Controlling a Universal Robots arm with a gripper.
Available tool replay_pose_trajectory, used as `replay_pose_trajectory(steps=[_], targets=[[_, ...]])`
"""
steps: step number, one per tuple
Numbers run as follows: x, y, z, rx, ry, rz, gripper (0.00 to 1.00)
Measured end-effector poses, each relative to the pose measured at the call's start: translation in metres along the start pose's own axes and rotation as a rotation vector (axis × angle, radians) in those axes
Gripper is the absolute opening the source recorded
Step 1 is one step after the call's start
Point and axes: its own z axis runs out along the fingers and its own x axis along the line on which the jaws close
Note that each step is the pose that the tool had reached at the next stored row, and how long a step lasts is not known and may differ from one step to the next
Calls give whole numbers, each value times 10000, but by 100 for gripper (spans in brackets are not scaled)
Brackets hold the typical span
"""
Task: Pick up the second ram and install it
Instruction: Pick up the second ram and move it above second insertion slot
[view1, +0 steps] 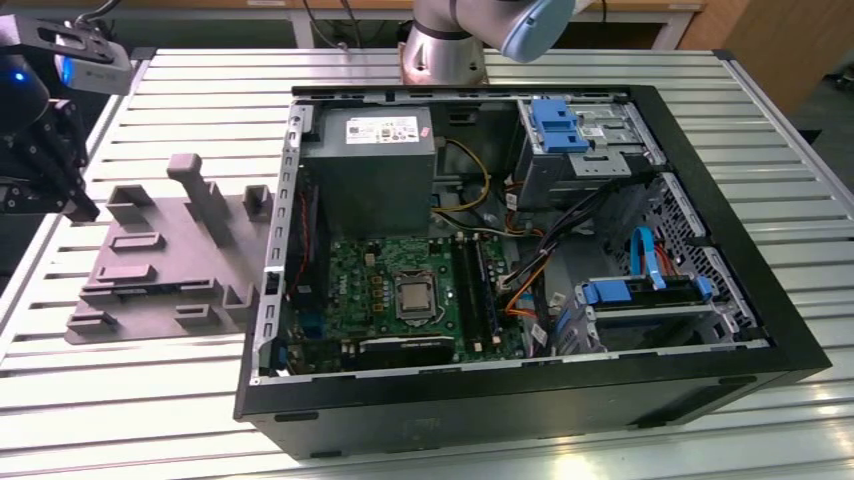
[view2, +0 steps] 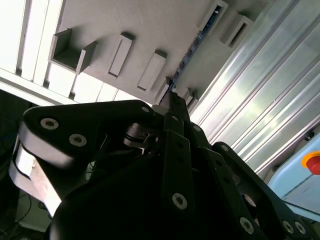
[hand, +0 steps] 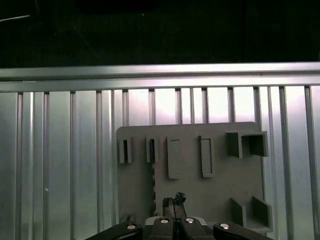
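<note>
In the exterior view my pincer (view1: 78, 208) hangs beside the grey tray (view1: 140, 305); in the second wrist view its fingertips (view2: 173, 102), pressed together, sit near one end of the second ram (view2: 192, 47) lying on that tray (view2: 125, 20); the first wrist view shows them above the tray (hand: 220, 195).

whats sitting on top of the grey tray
The grey tray carries its raised blocks and, in the second wrist view, the second ram, a thin dark stick set along it. The gripper hides the ram's near end.

The tray (view1: 147, 290) is grey, the table (view1: 134, 400) ribbed silver — board (view1: 360, 270) green, brackets (view1: 551, 120) blue, case (view1: 534, 405) and gripper (hand: 173, 199) black.
</note>
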Motion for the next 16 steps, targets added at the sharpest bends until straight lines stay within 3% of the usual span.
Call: replay_pose_trajectory(steps=[16], targets=[[49, -8, 134, -5, -146, -7, 11]])
